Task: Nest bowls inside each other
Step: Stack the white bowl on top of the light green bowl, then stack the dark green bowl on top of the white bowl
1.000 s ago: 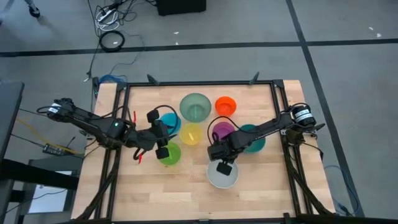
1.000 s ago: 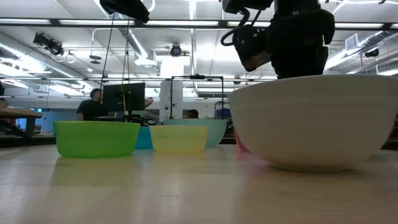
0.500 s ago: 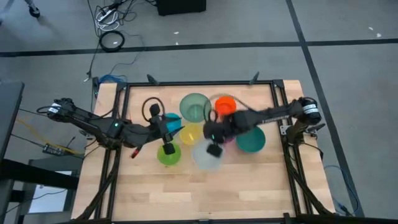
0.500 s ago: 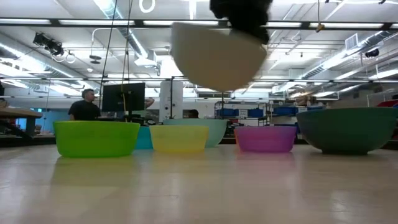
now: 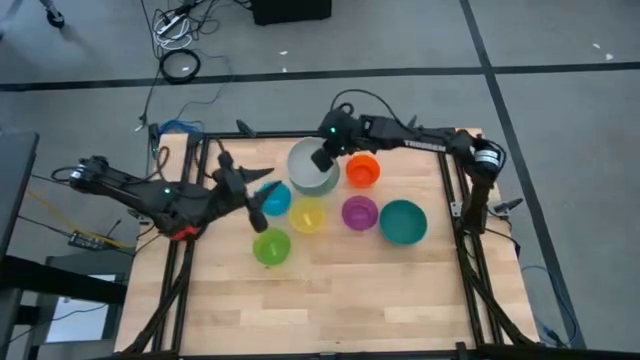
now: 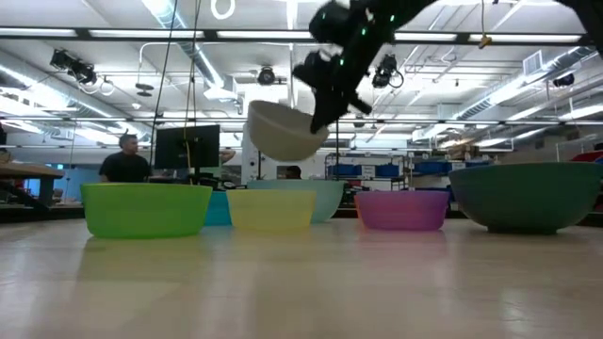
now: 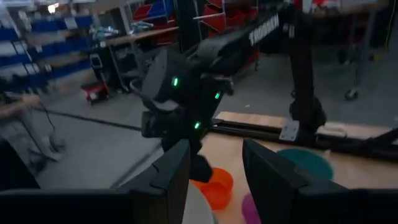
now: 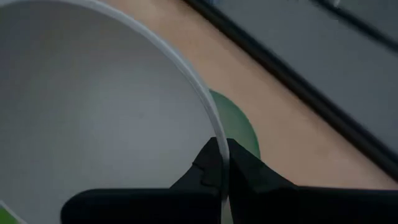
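Note:
My right gripper (image 5: 322, 160) is shut on the white bowl (image 5: 312, 180) and holds it in the air over the sage-green bowl (image 6: 326, 198) at the table's far middle. On the table stand the orange (image 5: 362, 170), purple (image 5: 359, 212), teal (image 5: 402, 222), yellow (image 5: 308, 214), blue (image 5: 274, 199) and lime-green (image 5: 270, 246) bowls, each on its base. My left gripper (image 5: 258, 196) hovers open above the blue bowl's left side, pointing level toward the right arm, with nothing between its fingers (image 7: 177, 180). My right gripper pinches the white bowl's rim (image 8: 214, 134), one finger inside the bowl and one outside. The fingers slant down from the table's right and far side. The bowl hangs tilted and clear (image 6: 283, 132) above the sage-green bowl (image 8: 239, 127).
A black frame (image 5: 320, 135) runs round the wooden table. The near half of the table (image 5: 320, 300) holds no bowls. Beyond the table, in the low view, a person (image 6: 122, 160) sits at a monitor.
My right gripper has lifted the white bowl off the table's near middle and swung it fast toward the far edge, over the sage-green bowl; the bowl now hangs tilted. My left gripper has risen and tipped up to level, staying open.

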`<action>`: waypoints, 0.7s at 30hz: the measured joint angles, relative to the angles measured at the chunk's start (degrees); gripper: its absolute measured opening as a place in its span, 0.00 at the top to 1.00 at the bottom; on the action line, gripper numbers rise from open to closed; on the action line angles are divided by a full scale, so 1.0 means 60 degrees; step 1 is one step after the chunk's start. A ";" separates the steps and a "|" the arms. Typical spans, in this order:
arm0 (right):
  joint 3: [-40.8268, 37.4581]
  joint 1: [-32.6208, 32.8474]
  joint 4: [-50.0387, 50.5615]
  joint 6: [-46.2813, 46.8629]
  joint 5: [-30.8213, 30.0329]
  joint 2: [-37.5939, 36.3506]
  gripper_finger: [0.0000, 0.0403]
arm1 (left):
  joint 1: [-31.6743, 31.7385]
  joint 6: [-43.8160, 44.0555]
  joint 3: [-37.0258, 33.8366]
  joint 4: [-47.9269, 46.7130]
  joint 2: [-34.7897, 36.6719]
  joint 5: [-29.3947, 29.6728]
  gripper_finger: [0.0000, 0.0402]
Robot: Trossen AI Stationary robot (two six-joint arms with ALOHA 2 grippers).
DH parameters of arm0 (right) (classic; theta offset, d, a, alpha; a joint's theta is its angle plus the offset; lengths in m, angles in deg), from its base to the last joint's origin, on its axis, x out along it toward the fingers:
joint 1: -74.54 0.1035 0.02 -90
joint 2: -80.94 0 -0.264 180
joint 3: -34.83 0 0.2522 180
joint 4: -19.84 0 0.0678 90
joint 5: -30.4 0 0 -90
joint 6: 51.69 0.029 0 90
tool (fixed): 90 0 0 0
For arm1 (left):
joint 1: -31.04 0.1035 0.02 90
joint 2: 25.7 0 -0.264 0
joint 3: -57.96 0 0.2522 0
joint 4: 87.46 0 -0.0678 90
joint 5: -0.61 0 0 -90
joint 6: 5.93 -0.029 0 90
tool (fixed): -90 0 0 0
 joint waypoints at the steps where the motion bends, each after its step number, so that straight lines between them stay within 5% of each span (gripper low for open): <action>1: 0.0000 -0.0115 0.0003 -0.0009 0.0179 0.0180 1.00 | 0.0000 0.0266 0.0000 -0.0171 0.0136 0.0003 0.61; 9: -0.0007 -0.0231 0.0130 -0.0193 0.0453 0.0776 0.98 | 0.0000 0.2778 0.0004 -0.2779 0.1070 0.0000 0.61; 21: 0.0000 -0.0291 0.1906 -0.0354 0.0320 0.0445 0.70 | 0.0000 0.3746 0.0002 -0.3936 0.1092 -0.0045 0.61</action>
